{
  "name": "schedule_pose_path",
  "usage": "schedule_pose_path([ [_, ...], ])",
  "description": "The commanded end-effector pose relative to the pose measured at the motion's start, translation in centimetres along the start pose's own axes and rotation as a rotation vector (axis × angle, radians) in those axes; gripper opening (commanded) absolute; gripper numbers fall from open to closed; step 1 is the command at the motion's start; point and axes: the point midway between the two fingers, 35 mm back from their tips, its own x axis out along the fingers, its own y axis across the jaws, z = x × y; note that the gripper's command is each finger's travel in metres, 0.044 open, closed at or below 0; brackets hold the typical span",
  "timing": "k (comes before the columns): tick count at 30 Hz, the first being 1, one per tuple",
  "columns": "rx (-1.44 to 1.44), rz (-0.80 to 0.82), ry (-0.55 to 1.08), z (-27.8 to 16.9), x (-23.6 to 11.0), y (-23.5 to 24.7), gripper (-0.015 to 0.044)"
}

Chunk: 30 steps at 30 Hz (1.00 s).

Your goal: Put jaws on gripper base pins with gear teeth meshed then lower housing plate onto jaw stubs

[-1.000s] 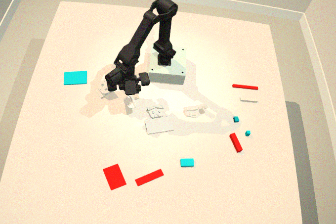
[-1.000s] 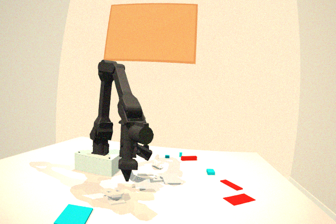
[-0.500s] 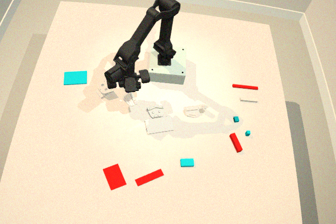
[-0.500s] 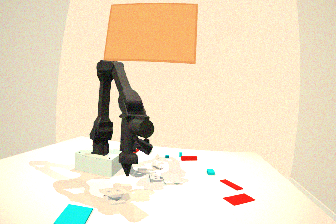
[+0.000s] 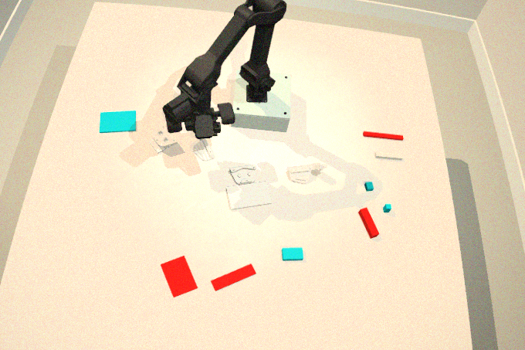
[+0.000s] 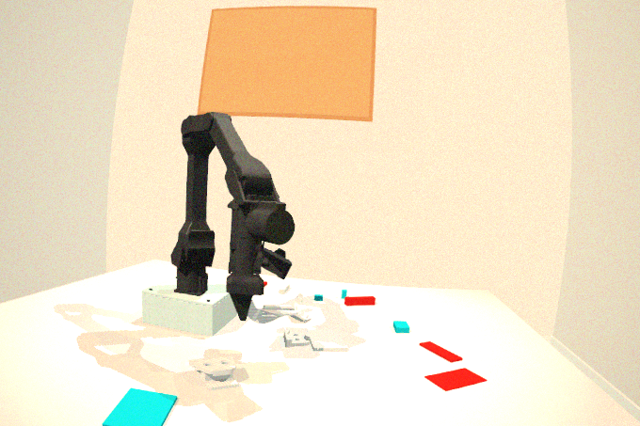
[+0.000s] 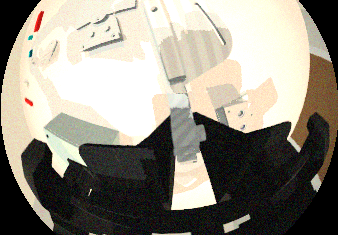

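My gripper (image 6: 243, 318) (image 7: 183, 117) is shut on a pale jaw (image 5: 203, 150) (image 7: 165, 41). It grips the narrow grey end, and the long bar and curved part reach out beyond the fingertips, above the table. The pale gripper base (image 5: 242, 175) (image 6: 296, 338) (image 7: 102, 34), with small round features, lies in front of the robot beside a flat slab (image 5: 250, 196). The other pale jaw (image 5: 299, 174) (image 7: 48, 51) lies farther right in the top view. A pale plate with two round marks (image 5: 163, 137) (image 6: 216, 369) (image 7: 239, 115), seemingly the housing plate, is left of my hand. Pin details are washed out.
The pale green robot base (image 5: 262, 122) (image 6: 178, 310) (image 7: 82, 128) stands behind the parts. A cyan sheet (image 5: 117, 121) (image 6: 142, 405) lies at the left in the top view. Red bars (image 5: 382, 135) (image 5: 368, 222) and small cyan blocks (image 5: 368, 186) (image 5: 387, 208) lie at the right.
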Motion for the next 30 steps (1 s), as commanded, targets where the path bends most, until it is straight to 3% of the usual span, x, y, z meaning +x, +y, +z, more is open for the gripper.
schedule_pose_path([
  [1,0.059,0.000,-0.004,0.2,-0.1,0.0,0.0037],
  [30,0.779,0.003,-0.005,2.3,-0.2,1.0,0.0037],
])
